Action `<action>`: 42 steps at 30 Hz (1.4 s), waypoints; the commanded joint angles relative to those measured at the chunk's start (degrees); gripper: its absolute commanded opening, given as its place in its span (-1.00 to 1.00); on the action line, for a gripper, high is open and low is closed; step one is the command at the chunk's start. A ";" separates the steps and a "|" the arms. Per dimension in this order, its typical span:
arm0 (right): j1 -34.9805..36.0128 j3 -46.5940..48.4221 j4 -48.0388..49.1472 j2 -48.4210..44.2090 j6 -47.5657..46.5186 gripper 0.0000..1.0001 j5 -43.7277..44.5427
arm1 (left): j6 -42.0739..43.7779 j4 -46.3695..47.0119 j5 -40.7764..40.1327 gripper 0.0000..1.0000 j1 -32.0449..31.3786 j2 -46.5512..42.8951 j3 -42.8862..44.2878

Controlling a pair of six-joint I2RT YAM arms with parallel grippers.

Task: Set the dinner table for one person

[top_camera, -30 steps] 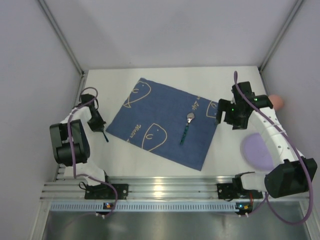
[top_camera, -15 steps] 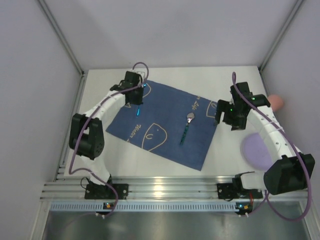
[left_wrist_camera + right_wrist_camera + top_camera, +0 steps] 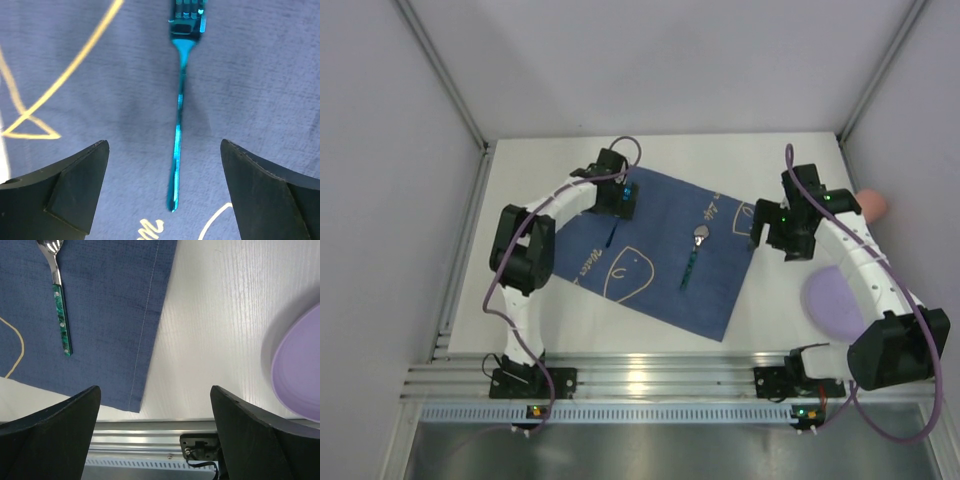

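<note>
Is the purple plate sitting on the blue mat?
No, the purple plate lies on the bare white table, off to the right of the blue mat.

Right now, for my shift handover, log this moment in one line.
left fingers open over fork | fork flat on mat | spoon on mat | right fingers open, empty | plate off mat

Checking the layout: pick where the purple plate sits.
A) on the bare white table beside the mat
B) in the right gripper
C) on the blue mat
A: the purple plate lies on the white table, apart from the blue mat.
</note>
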 commanded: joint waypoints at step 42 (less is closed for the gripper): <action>-31.51 -10.94 19.72 21.58 2.43 0.05 10.22 | -16.92 -17.95 -7.68 0.96 20.41 -22.31 -27.50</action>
